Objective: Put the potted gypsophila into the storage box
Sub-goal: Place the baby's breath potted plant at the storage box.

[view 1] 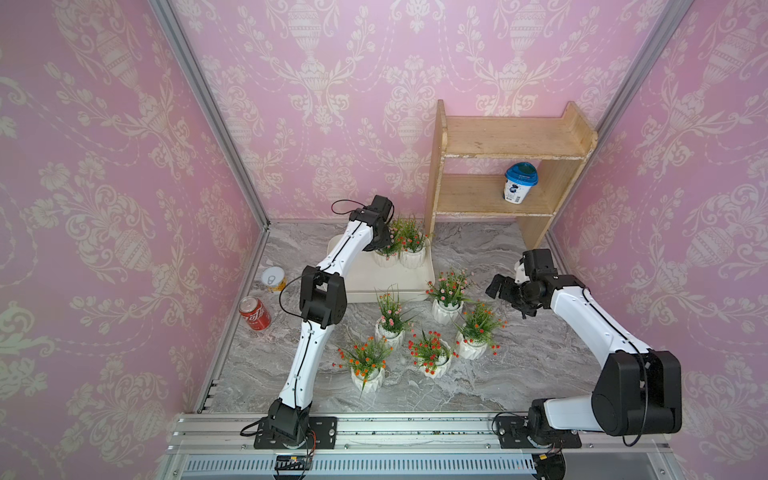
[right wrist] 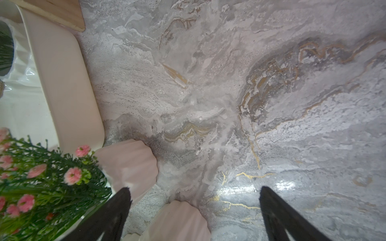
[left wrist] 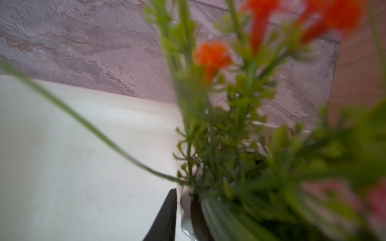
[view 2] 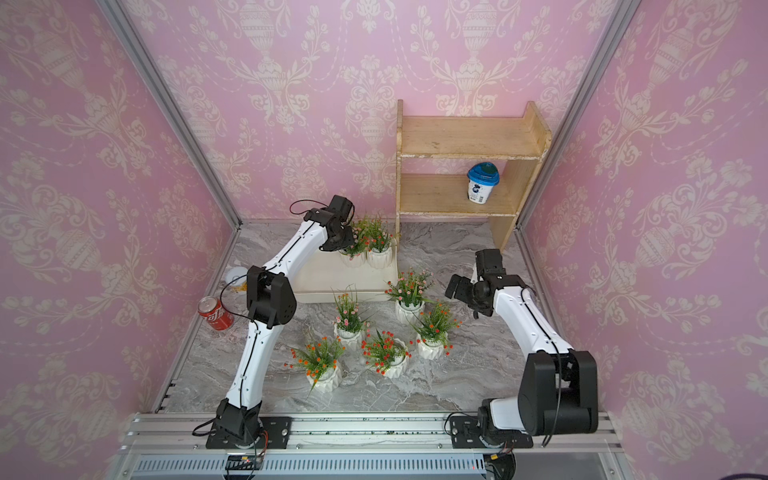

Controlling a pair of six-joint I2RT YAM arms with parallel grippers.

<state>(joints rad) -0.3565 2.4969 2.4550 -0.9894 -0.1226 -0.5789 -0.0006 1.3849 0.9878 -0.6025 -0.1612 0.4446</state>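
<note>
We see the storage box point(view 1: 386, 284) on the table toward the back. Two of the potted gypsophila stand in its far right corner, side by side and touching: a pot with pink blossoms point(view 1: 385, 259) and a pot with orange-red blossoms point(view 1: 412, 257). The left gripper point(view 1: 385, 243) is down among the sprigs of the pink one. In the left wrist view one black finger point(left wrist: 165, 219) sits just beside a white pot rim while foliage hides the other, so we cannot tell whether it grips or has let go. The right gripper point(right wrist: 194, 188) hangs over the table to the right of the box, its fingers spread wide and holding nothing. Five more pots point(view 1: 388, 332) stand clustered on the grey marble table point(view 1: 478, 386) in front of the box, the nearest one point(view 1: 446, 309) just beside its front right corner. The wooden shelf point(view 1: 511, 141) stands against the back wall, and its lower tier holds a white cup with a blue lid point(view 1: 519, 183). A red can point(view 1: 254, 313) and a yellow-and-white can point(view 1: 274, 279) stand near the left wall. Pink patterned wallpaper point(view 1: 104, 166) covers the walls.
</note>
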